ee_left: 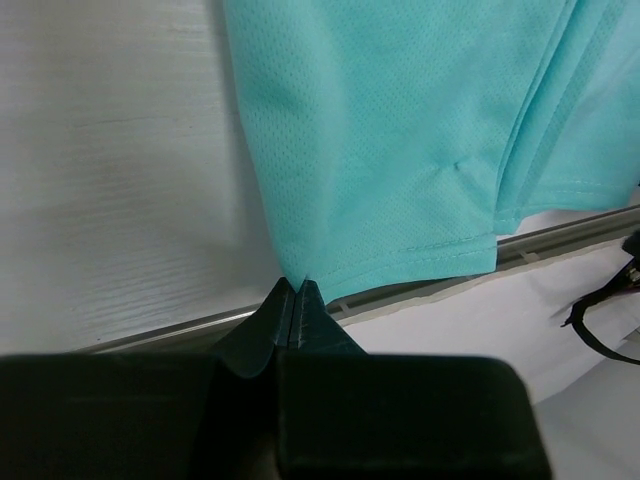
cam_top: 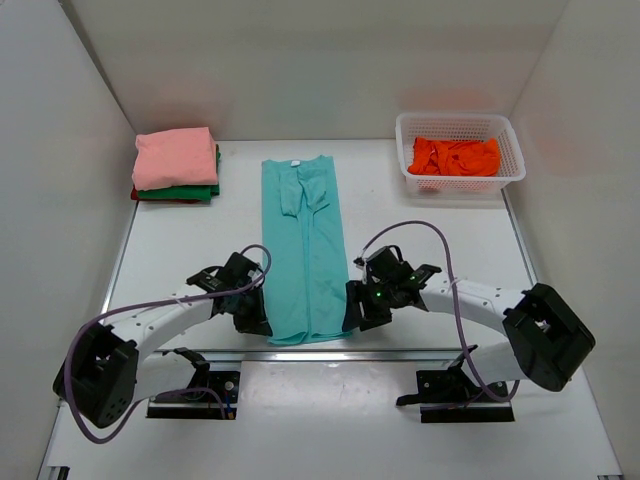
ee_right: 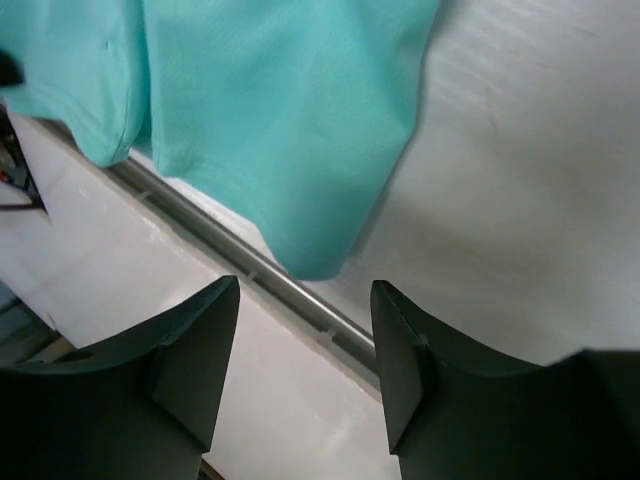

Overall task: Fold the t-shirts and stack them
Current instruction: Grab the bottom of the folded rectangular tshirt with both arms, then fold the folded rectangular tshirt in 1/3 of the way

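Left gripper (ee_left: 296, 287): fingers pressed together, tips at teal t-shirt (cam_top: 305, 250) 7 o'clock hem corner.
Right gripper (ee_right: 305, 285): spread wide, empty, over 5 o'clock corner.

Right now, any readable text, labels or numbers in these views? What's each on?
No readable text in any view.
The neck tag on the teal t-shirt: a small white patch, too small to read.
The basket and the folded stack: no print visible.
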`<move>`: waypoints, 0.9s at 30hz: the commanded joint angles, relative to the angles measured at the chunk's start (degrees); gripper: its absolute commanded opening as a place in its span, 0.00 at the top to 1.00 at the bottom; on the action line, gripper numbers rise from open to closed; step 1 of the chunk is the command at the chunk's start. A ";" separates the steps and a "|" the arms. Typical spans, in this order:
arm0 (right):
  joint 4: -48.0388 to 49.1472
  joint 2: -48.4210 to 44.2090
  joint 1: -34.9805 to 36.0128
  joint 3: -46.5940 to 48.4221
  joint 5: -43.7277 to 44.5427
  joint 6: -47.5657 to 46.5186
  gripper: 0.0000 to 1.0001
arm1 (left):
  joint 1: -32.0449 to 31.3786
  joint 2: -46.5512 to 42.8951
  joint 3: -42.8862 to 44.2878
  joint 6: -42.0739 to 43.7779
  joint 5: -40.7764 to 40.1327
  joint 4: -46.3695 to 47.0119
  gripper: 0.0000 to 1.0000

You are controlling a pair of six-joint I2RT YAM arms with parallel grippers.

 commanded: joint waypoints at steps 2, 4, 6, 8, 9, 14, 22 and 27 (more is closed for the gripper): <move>6.98 1.40 1.26 -2.03 5.34 5.96 0.47 | 0.30 0.09 2.52 1.54 0.93 -0.84 1.00; 9.01 3.07 2.06 -2.91 5.09 7.63 0.54 | 0.57 -0.08 2.34 1.46 1.19 -0.93 0.99; 10.59 4.13 2.84 -3.18 4.39 8.16 0.72 | 1.18 -0.26 2.17 1.81 1.10 -0.67 0.99; 9.91 4.40 3.46 -2.57 4.64 7.12 1.00 | 1.27 -0.26 1.82 2.07 1.71 -1.28 0.99; 8.94 3.79 3.46 -2.39 4.73 6.50 1.00 | 1.27 -0.43 2.08 2.42 1.28 -1.46 0.99; 0.25 -1.66 3.82 -1.60 1.14 1.76 1.00 | 1.45 -1.48 2.70 4.00 2.16 -4.18 1.00; -10.14 -2.82 -1.36 5.69 -5.20 -8.08 1.00 | 6.18 2.63 11.64 9.36 4.09 -8.14 1.00; -10.15 5.70 -7.78 16.83 -6.52 -12.83 1.00 | 11.02 13.78 23.07 12.88 4.27 -5.86 1.00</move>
